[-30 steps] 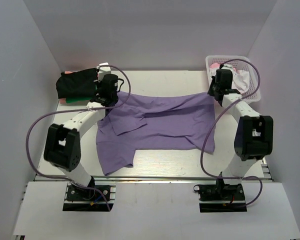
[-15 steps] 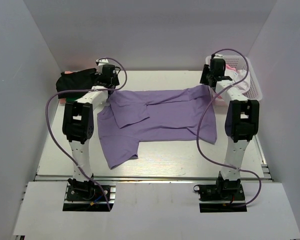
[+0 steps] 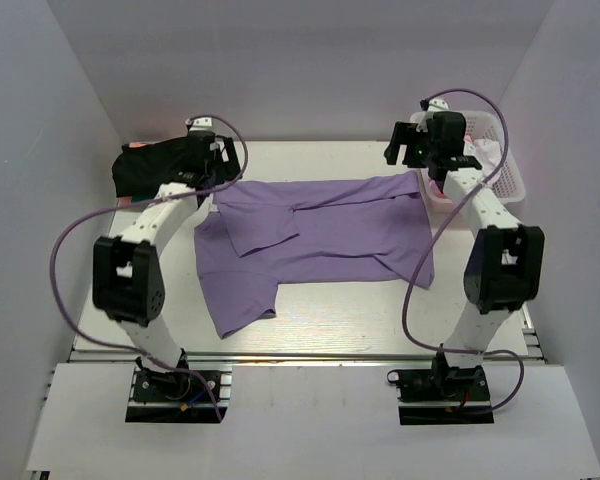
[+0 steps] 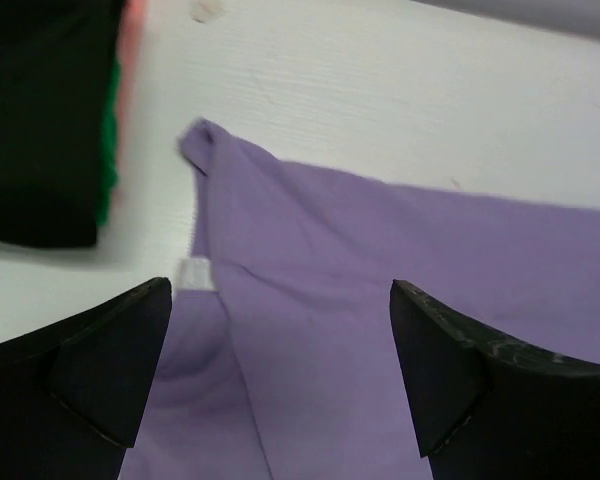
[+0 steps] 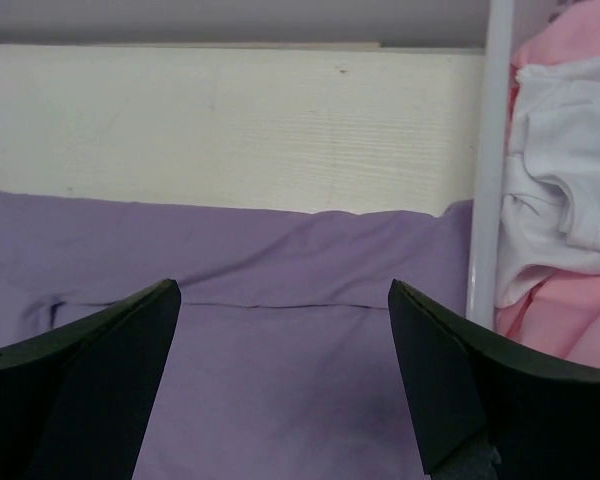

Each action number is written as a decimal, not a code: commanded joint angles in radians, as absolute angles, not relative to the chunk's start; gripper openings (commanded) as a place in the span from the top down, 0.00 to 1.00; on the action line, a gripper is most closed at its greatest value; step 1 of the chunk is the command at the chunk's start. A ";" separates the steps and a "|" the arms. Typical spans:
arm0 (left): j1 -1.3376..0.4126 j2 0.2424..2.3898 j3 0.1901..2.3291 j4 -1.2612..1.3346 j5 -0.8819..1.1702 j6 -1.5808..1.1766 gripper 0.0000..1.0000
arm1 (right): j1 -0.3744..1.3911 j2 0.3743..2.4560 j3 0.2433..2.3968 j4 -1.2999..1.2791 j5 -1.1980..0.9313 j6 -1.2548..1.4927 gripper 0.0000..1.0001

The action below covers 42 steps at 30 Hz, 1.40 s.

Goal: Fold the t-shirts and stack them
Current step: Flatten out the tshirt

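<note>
A lavender-purple t-shirt (image 3: 315, 235) lies spread across the table, with one sleeve folded over its chest and a lower flap reaching toward the near edge. My left gripper (image 3: 212, 168) hovers open over the shirt's far-left corner. In the left wrist view the left gripper (image 4: 280, 300) has bare purple cloth (image 4: 380, 260) and the white neck label (image 4: 195, 272) below it. My right gripper (image 3: 404, 158) hangs open over the far-right corner. The right wrist view shows that gripper (image 5: 280, 290) above the shirt's hem (image 5: 280, 340) with nothing between its fingers.
A folded stack with a black t-shirt (image 3: 150, 170) on top sits at the far left; green (image 4: 107, 150) and pink (image 4: 130, 70) edges show beneath it. A white lattice basket (image 3: 500, 135) with pink and white cloth (image 5: 570, 200) stands at the far right, its rim (image 5: 485, 180) touching the shirt's corner.
Both grippers carried the shirt's far edge toward the back of the table, then opened and let it go. The shirt now lies flatter and farther back.
</note>
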State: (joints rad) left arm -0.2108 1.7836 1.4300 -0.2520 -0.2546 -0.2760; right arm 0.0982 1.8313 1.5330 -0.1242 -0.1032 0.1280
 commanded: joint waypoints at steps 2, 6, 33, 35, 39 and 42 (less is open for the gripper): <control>-0.229 1.600 1.237 -0.290 0.040 -0.327 0.00 | 0.121 1.706 1.438 -0.087 -0.208 0.136 0.10; -0.249 1.496 1.077 -0.299 0.121 -0.362 0.00 | 0.144 1.619 1.284 -0.064 -0.219 0.170 0.10; -0.383 1.680 1.012 -0.288 -0.138 -0.269 0.16 | 0.146 1.292 0.828 -0.124 -0.199 0.296 0.10; -0.383 1.716 1.040 -0.298 -0.158 -0.268 0.25 | 0.143 1.296 0.827 -0.140 -0.183 0.294 0.10; -0.393 1.747 1.071 -0.308 -0.184 -0.268 0.44 | 0.143 1.301 0.808 -0.155 -0.181 0.290 0.10; -0.393 1.756 1.091 -0.308 -0.193 -0.268 0.62 | 0.140 1.298 0.795 -0.179 -0.175 0.284 0.10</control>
State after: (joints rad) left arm -0.3885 1.7584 1.0454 -0.3077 -0.1539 -0.2760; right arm 0.1452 1.3125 0.8082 -0.1448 -0.1883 0.3027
